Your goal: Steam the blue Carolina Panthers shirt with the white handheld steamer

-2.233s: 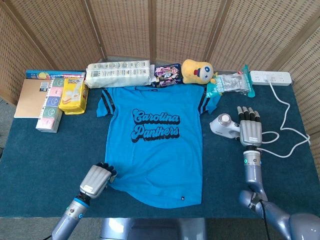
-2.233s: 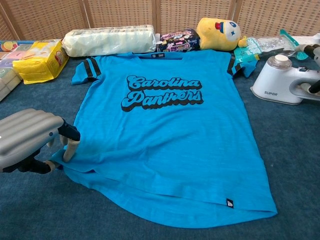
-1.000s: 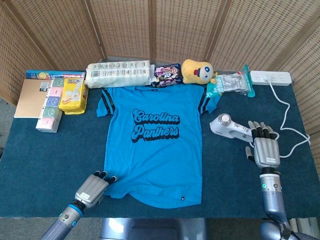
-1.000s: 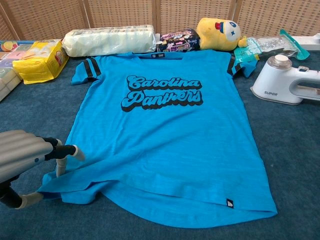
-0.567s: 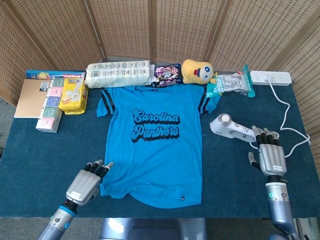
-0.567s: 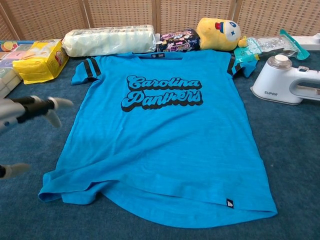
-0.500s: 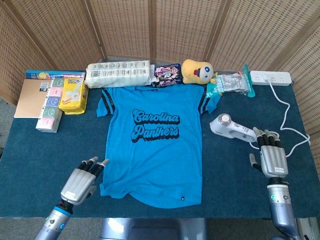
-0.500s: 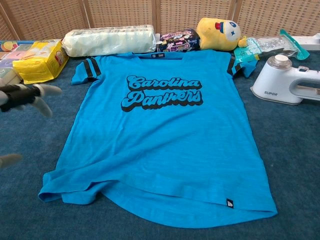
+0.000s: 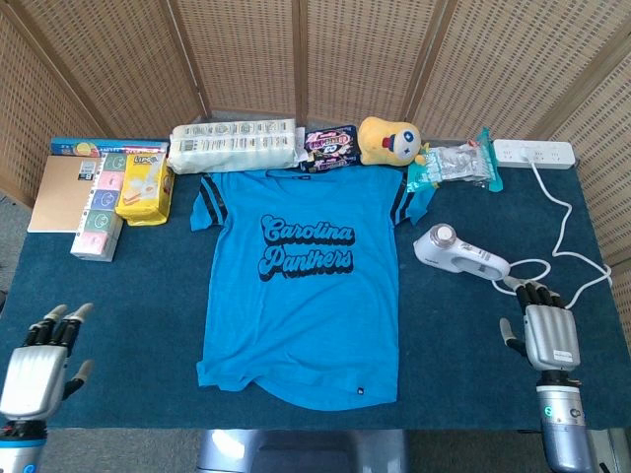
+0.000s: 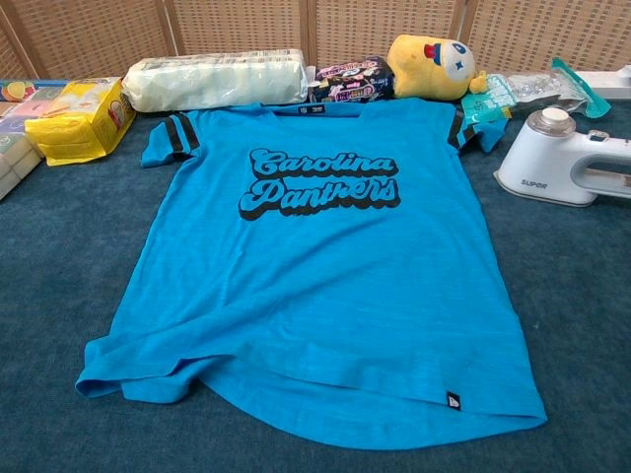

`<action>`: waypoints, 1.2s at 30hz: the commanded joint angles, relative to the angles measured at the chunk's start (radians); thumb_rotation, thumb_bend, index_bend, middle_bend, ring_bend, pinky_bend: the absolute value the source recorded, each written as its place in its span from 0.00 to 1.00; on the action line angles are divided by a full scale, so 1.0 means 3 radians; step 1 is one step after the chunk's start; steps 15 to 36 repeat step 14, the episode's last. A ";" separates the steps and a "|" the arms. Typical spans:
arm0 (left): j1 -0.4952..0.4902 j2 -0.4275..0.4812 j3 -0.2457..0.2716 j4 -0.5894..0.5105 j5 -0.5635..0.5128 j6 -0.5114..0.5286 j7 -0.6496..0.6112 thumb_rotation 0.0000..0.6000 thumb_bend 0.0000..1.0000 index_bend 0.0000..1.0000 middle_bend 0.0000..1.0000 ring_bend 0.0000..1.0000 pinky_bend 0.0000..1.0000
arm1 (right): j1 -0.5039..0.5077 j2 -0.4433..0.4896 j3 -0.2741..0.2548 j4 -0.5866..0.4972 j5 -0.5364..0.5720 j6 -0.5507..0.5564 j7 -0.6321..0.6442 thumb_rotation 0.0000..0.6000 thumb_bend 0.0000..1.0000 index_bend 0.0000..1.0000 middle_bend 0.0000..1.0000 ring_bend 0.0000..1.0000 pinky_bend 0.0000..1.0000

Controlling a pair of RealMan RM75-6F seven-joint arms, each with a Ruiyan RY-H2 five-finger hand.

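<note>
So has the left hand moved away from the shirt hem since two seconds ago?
Yes. The left hand has pulled back leftward off the shirt, now open near the table's left front edge, leaving the hem corner rumpled.

A staged recording setup is suggested: a tabletop (image 9: 118, 296) covered in blue carpet, closed off behind by wicker screens (image 9: 325, 59), with assorted household goods lined along the back.

Bare blue tablecloth (image 9: 128, 286) lies ahead of the left hand (image 9: 37, 360) fingers up to the shirt (image 9: 301, 286), while just beyond the right hand (image 9: 548, 335) fingertips the steamer's white cord (image 9: 552, 266) loops across the way to the steamer (image 9: 458, 252).
</note>
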 commanded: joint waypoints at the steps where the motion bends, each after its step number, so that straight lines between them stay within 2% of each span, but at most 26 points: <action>1: 0.0149 0.0071 -0.0055 0.0129 -0.0121 0.0097 -0.0181 1.00 0.24 0.13 0.27 0.14 0.26 | -0.0044 0.0035 -0.0020 -0.0035 0.0002 0.0007 0.0037 1.00 0.42 0.24 0.27 0.22 0.25; 6: 0.0252 0.0074 -0.0098 0.0226 -0.0233 0.0088 -0.0307 1.00 0.24 0.17 0.27 0.14 0.27 | -0.0107 0.0062 -0.0039 -0.0074 -0.0009 0.0051 0.0013 1.00 0.42 0.25 0.27 0.23 0.25; 14: 0.0288 0.0076 -0.0176 0.0230 -0.0207 0.0057 -0.0332 1.00 0.24 0.17 0.27 0.14 0.27 | -0.0140 0.0072 -0.0017 -0.0117 -0.0049 0.0093 -0.0024 1.00 0.42 0.26 0.28 0.23 0.24; 36: 0.0288 0.0076 -0.0176 0.0230 -0.0207 0.0057 -0.0332 1.00 0.24 0.17 0.27 0.14 0.27 | -0.0140 0.0072 -0.0017 -0.0117 -0.0049 0.0093 -0.0024 1.00 0.42 0.26 0.28 0.23 0.24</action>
